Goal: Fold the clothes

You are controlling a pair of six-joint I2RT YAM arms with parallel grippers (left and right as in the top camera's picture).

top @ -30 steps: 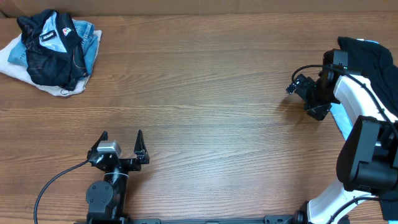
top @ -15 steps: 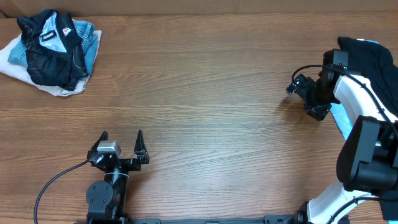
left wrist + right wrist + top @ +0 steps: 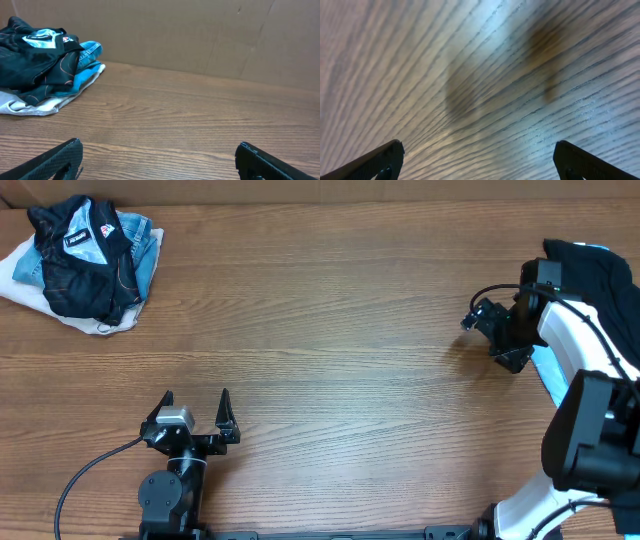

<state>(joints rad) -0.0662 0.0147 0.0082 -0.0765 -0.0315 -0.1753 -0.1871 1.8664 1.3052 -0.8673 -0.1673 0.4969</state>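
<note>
The black jersey (image 3: 85, 265) with thin orange lines and a white logo patch lies crumpled on a pile at the table's far left corner. It also shows in the left wrist view (image 3: 40, 60), far off at the left. My left gripper (image 3: 195, 412) is open and empty near the front edge, well short of the pile; its fingertips frame bare wood in the left wrist view (image 3: 159, 152). My right gripper (image 3: 492, 335) is open and empty at the right side, close above bare wood in the right wrist view (image 3: 477, 152).
Blue denim jeans (image 3: 150, 250) and a white cloth (image 3: 20, 280) lie under the jersey. A plain black garment (image 3: 600, 275) lies at the right edge, with something light blue (image 3: 545, 375) beneath my right arm. A cardboard wall (image 3: 200, 35) backs the table.
</note>
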